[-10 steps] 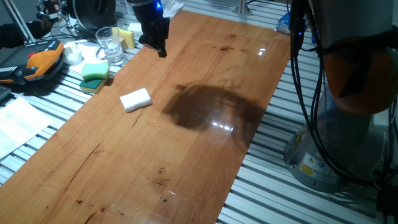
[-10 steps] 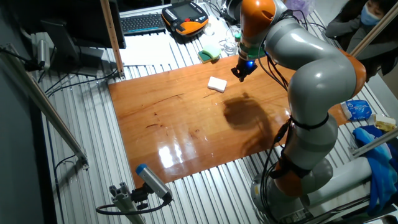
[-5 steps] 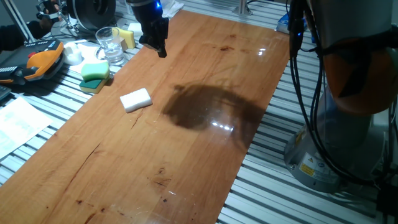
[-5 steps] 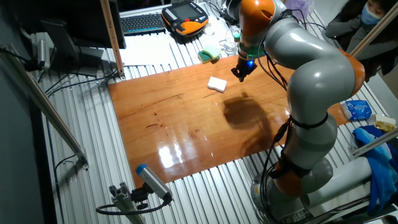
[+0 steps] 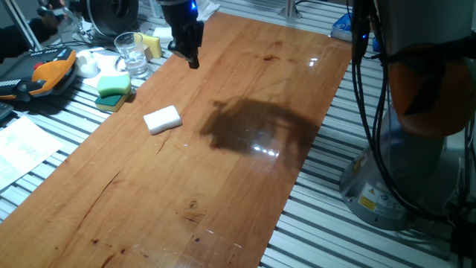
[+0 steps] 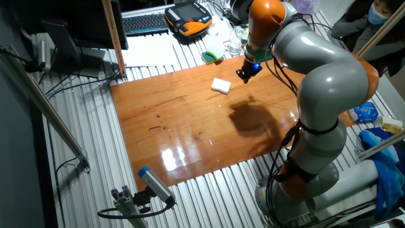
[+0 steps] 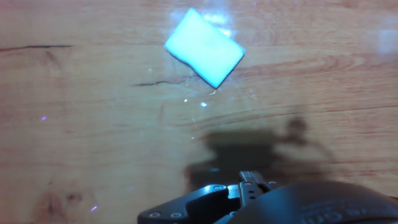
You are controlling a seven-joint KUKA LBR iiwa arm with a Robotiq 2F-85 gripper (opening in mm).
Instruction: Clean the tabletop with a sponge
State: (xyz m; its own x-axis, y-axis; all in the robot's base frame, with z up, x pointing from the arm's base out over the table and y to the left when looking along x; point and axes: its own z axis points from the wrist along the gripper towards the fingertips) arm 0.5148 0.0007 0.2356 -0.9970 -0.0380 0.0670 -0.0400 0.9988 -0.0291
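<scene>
The white sponge lies flat on the reddish-brown tabletop near its left edge. It also shows in the other fixed view and at the top of the hand view. My gripper hangs above the board's far end, beyond the sponge and apart from it; it also shows in the other fixed view. Its fingers look drawn together to a narrow tip and hold nothing. The hand view shows only the hand's dark body at the bottom edge and its shadow on the wood.
Off the board's left edge, on ribbed grey metal, sit a green-topped yellow sponge, a glass, a pale yellow sponge and an orange pendant. The robot's base and cables stand at the right. A keyboard lies at the back.
The arm has shifted very slightly to the right, and the arm's shadow on the board moved with it. The sponge has not moved.
</scene>
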